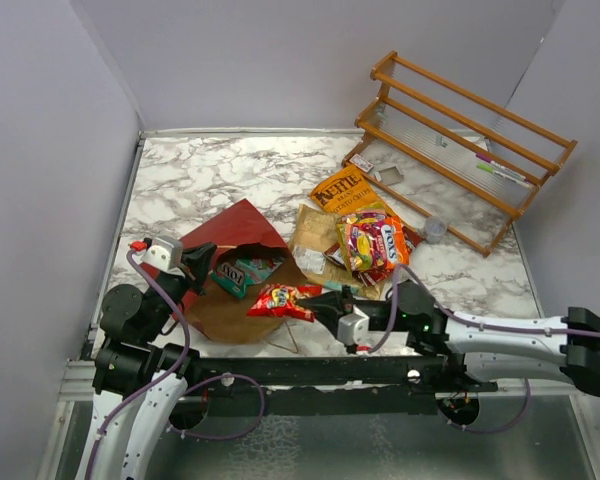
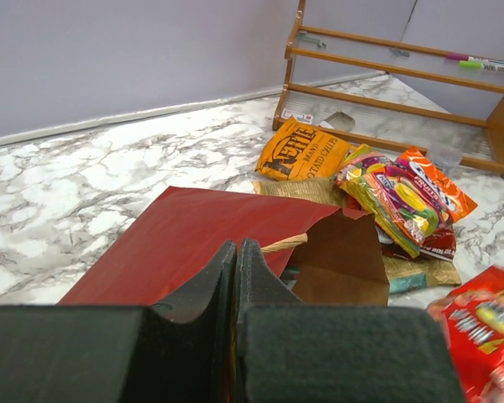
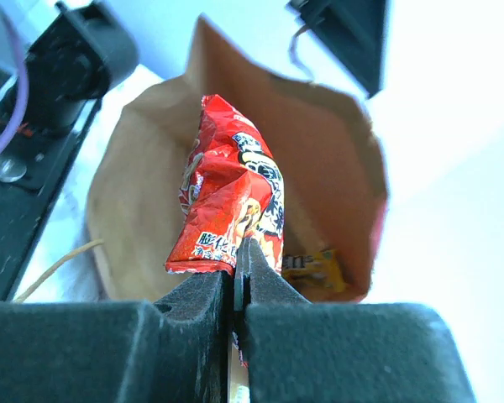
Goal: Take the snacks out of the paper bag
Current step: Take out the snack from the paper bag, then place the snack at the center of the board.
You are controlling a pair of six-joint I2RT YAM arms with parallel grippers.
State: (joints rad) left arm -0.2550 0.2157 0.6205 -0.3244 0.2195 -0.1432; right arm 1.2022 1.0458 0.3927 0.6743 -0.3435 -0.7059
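A: Status?
B: Partway. Kettle bag (image 1: 342,190) + candy packs (image 1: 370,245) out, piled R of bag (image 1: 230,235). R gripper (image 3: 239,252) pinching red pack (image 1: 280,298) at bag mouth. L gripper (image 2: 237,252) clamped on bag rim.
A: Left?
B: Teal pack (image 1: 242,272), yellow pack (image 3: 315,267) inside.

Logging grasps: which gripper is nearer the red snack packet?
Right. The right gripper is shut on the red packet; the left gripper pinches the paper bag, apart from the packet.

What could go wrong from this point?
The right gripper pinches the red packet only by its bottom edge, so it may slip free. The left gripper seems to clamp the paper bag just at its rim; the bag could drag along with the teal pack inside.
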